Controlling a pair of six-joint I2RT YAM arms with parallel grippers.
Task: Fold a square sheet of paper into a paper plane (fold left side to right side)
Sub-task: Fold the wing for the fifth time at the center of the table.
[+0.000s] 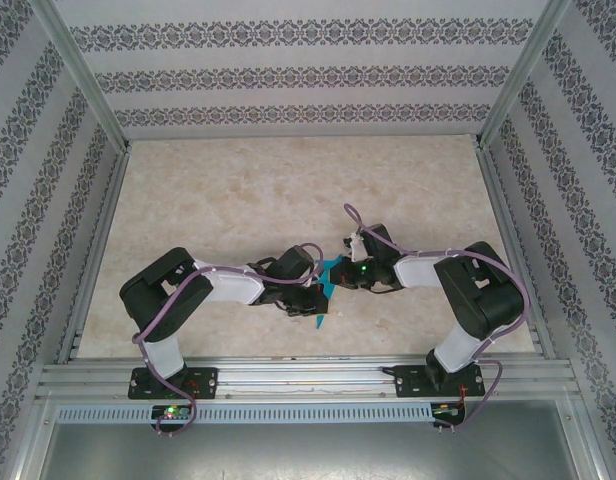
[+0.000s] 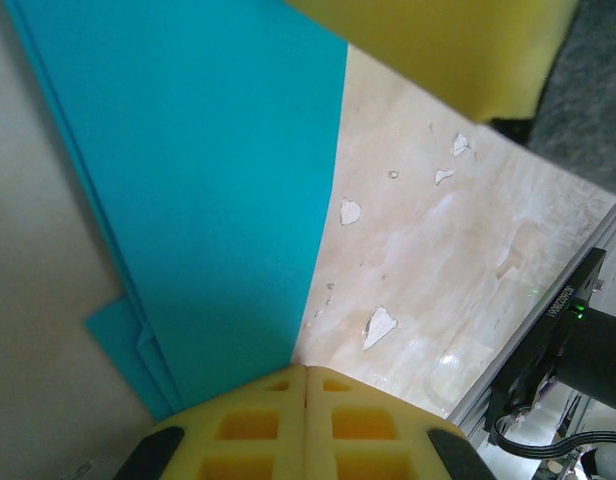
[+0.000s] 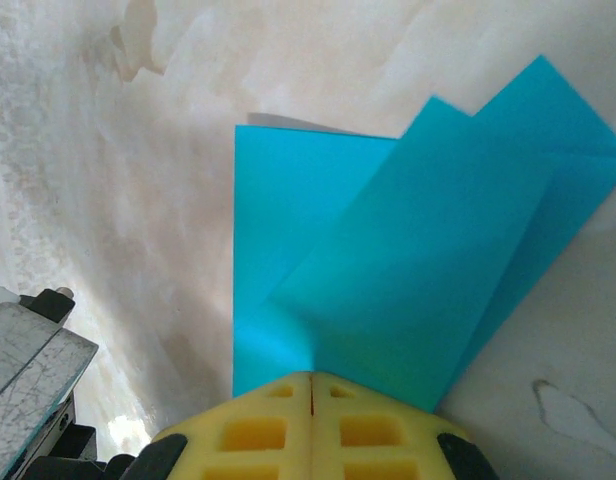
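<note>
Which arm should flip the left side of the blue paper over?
Probably left. The left gripper, shut, meets the paper from its left side; the right gripper, shut, seems to be pinning the folded layers down.

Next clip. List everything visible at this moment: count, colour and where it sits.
paper: one, teal, folded in layers, mid-table between the two claws
table: one, beige marbled, under everything
chipped spots: several, white, on the table beside the paper
walls: three, pale with dark patterned stripes, around the table
frame: one, silver metal, rails along the near edge, posts at the corners
left arm: one, black and white, base on the near rail
right arm: one, black and white, base on the near rail
left claw: one, yellow, shut on the paper
right claw: one, yellow, shut on the paper
</note>
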